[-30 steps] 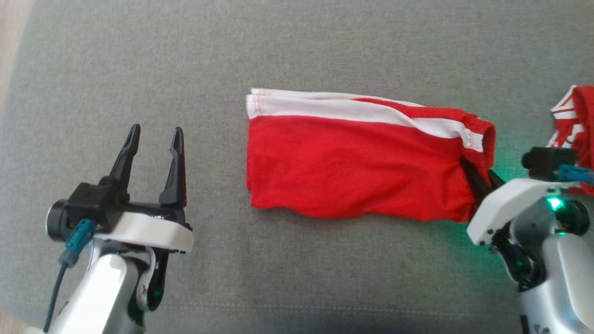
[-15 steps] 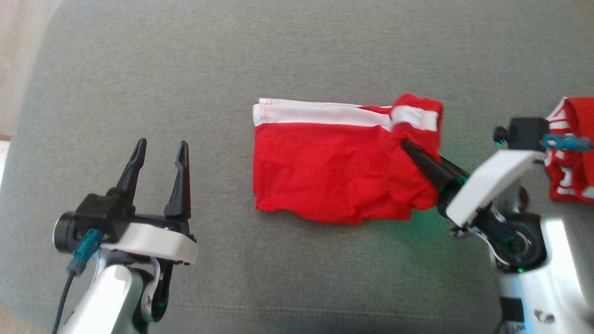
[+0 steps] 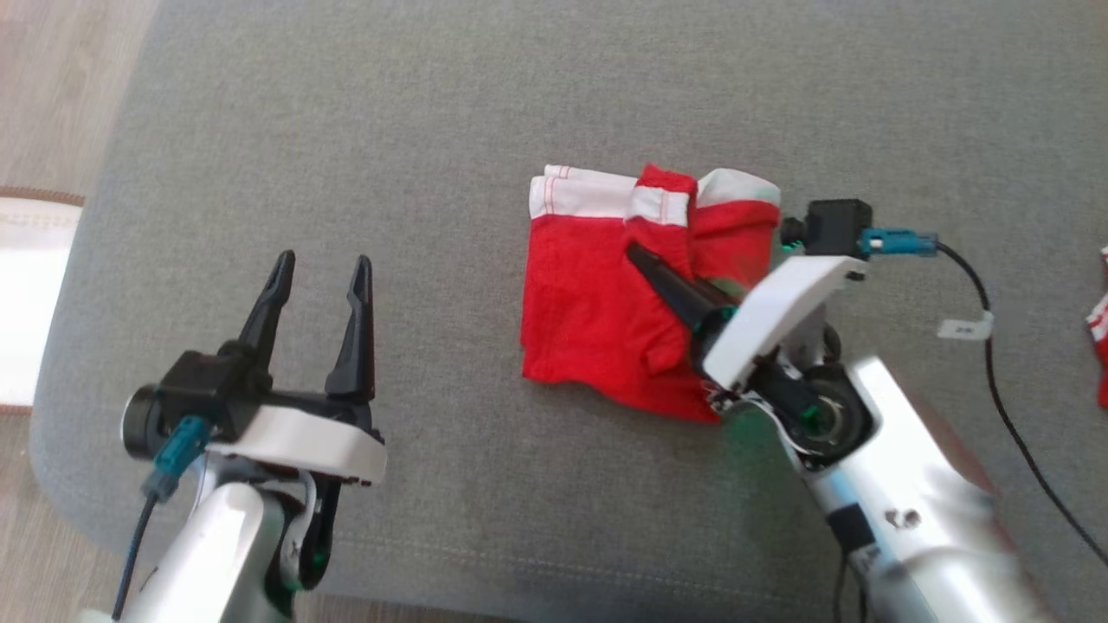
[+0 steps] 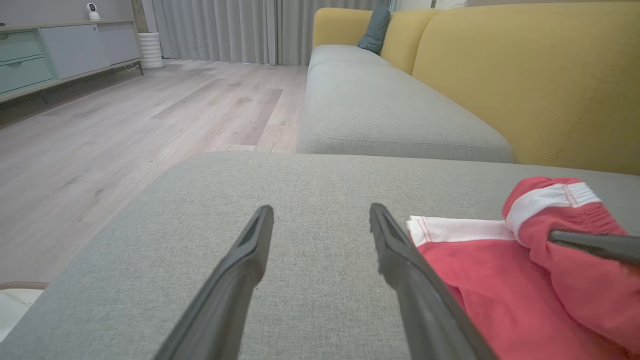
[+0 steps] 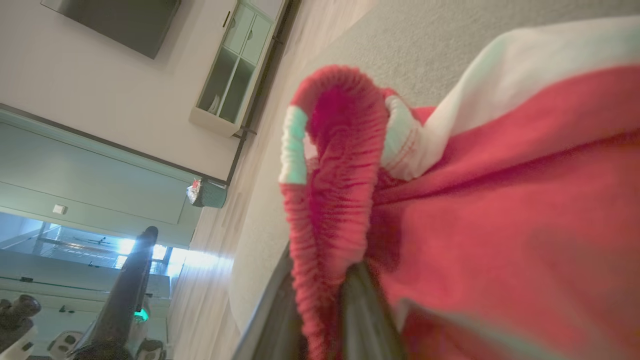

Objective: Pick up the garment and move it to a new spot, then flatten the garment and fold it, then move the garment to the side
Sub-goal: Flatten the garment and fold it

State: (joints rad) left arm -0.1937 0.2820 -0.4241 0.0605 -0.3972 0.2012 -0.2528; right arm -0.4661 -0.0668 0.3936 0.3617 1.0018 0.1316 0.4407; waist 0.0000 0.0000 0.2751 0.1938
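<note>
Grey sofa cushion (image 3: pixel 389 130) carries the red shorts (image 3: pixel 580 303) near its middle, white-striped and partly doubled over. The right claw (image 3: pixel 642 256) pinches the elastic waistband (image 5: pixel 330 165), holding that end lifted over the rest. The fold looks roughly half made; laying it flat, letting go and shifting the shorts aside are left. The left claw (image 3: pixel 322 261) hovers spread, well apart.

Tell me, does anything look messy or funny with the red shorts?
Yes. The red shorts aren't lying flat on the grey cushion. The right gripper is shut on their stretchy waistband end, which is doubled over the middle in a bunched lump, and the bottom edge is wrinkled.
</note>
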